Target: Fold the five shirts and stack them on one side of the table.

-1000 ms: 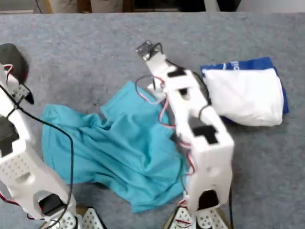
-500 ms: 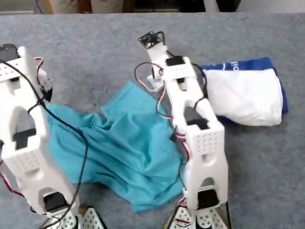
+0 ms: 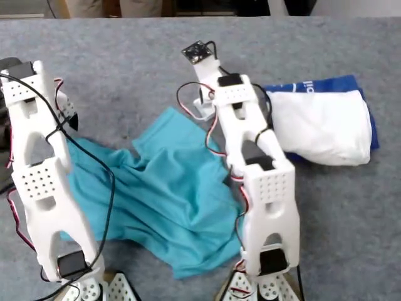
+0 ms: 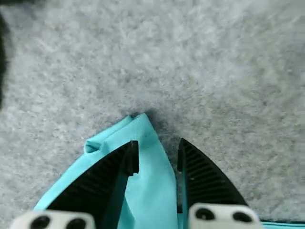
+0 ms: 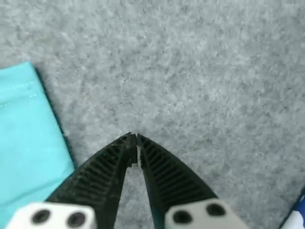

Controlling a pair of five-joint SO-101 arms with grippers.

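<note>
A: Biggest item?
B: Grey, carpet-textured desk. It carries everything.
A: Next.
B: Teal shirt, unfolded and rumpled. It spreads from the desk's middle toward the left edge, with one end close to the near edge where the arm bases stand.
A: Arms?
B: Right arm stretches from the near edge toward the far edge, along the teal shirt's right side. Left arm runs beside the left edge, over the shirt's left margin.
A: Folded pieces?
B: White shirt, folded, near the right edge. It lies on a blue shirt, which shows as a strip along the far side and the right.
A: Teal and white touching?
B: No. They are apart, with the right arm between them.
A: Left jaws?
B: Parted. They are down at the teal shirt's far left corner, and the corner's cloth lies in the gap between them, on the desk.
A: Right jaws?
B: Closed tip to tip, nothing in them. They are over bare desk, just beside the teal shirt's far edge.
</note>
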